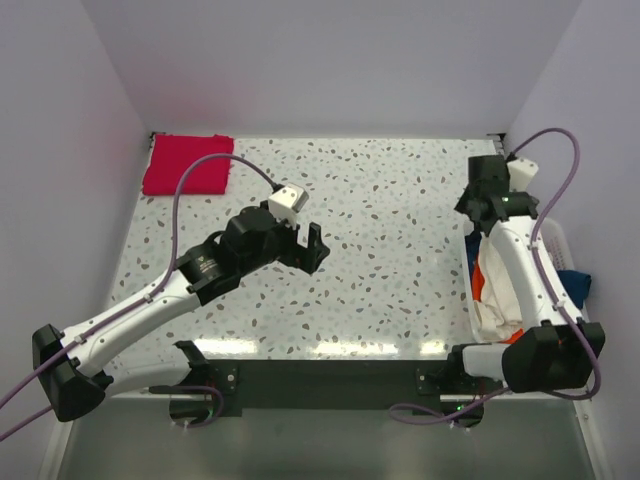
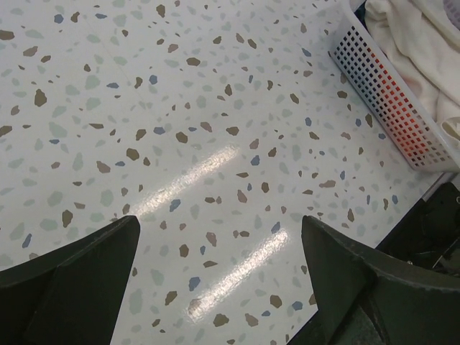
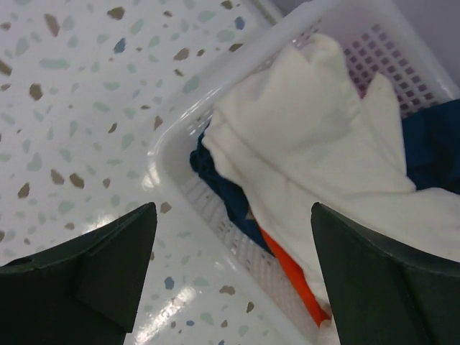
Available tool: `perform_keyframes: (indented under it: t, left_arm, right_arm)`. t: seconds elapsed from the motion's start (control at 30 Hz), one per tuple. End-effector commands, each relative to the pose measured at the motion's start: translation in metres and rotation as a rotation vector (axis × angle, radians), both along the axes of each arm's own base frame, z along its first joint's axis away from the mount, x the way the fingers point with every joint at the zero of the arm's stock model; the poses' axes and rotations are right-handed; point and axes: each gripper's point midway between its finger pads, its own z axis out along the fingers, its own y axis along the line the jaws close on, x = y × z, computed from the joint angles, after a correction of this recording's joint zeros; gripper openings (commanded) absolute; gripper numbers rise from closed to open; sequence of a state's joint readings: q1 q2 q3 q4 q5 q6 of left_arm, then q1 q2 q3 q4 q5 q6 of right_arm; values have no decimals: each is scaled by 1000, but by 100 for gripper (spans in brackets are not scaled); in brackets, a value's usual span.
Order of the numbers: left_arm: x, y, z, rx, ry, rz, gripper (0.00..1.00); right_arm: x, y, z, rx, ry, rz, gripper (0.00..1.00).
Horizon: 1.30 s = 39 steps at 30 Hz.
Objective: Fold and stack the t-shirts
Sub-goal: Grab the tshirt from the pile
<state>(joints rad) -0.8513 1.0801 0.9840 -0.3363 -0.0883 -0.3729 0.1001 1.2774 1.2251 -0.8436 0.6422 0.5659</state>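
Note:
A folded red t-shirt lies in the far left corner of the speckled table. At the right edge a white mesh basket holds a crumpled cream t-shirt on top, with a blue t-shirt and an orange t-shirt showing beneath it. My right gripper hovers open above the basket's far-left rim, with nothing between its fingers. Above bare tabletop near the middle, my left gripper is open and empty; the basket and cream t-shirt lie off to its upper right.
Pale walls close the table in on the left, back and right. The basket sits tight against the right wall. Both arm bases stand on a dark strip along the near edge.

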Motion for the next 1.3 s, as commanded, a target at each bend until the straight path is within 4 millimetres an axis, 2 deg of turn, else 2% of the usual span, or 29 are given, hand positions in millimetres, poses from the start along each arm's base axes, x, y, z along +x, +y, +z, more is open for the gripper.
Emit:
perform_keyframes:
  t: [0.0,0.07,0.17,0.33,0.43,0.5,0.57,0.6,0.63,0.67,0.7,0.73,0.83,1.0,1.07,1.1,1.13,1.27]
  left_arm:
    - [1,-3,18,-17,-37,-30,100]
    - [0,-3,17,-17,-37,-34,100]
    - [0,-1,18,-9,-43,-33,100]
    - [1,1,17,3,-49,-24,100]
    - [2,2,13,10,-42,-19,100]
    - [3,3,10,17,-39,-15,100]
    - [4,3,9,23,-36,-9,100]
    - [5,3,8,25,-31,-7,100]
    - [5,3,8,24,-30,-5,100]
    - [5,2,7,25,-27,-5,100]
    - [5,1,6,26,-22,-9,100]
    - [6,1,8,23,-21,-5,100]
    - [7,1,10,21,-22,-3,100]
    - [7,0,13,14,-23,1,100]
    - [9,2,16,1,-30,14,100]
    - [9,3,17,-3,-31,20,100]
    - [10,4,18,-7,-32,27,100]
    - [17,15,24,-29,-33,94,100]
  right_arm:
    - [7,-51,24,-62,-30,-149,90]
    - [14,-72,21,-31,-32,-199,86]
    - [28,-88,3,37,-33,-216,79]
    - [41,-94,-31,73,18,-236,79]
    - [42,-94,-51,105,38,-233,77]
    - [40,-91,-55,116,38,-230,75]
    - [38,-89,-58,125,28,-222,67]
    - [38,-88,-57,123,23,-219,59]
    - [35,-90,-56,116,28,-227,40]
    - [34,-90,-54,114,28,-228,31]
    - [33,-90,-51,111,21,-227,24]
    - [30,-90,-48,110,26,-229,13]
    - [25,-89,-27,99,-10,-225,3]
    - [23,-77,25,119,-118,-142,0]
    - [22,-69,64,131,-209,-93,0]
    - [23,-66,63,139,-209,-76,0]
    - [22,-61,83,142,-263,-47,0]
    - [27,-32,124,201,-366,128,0]
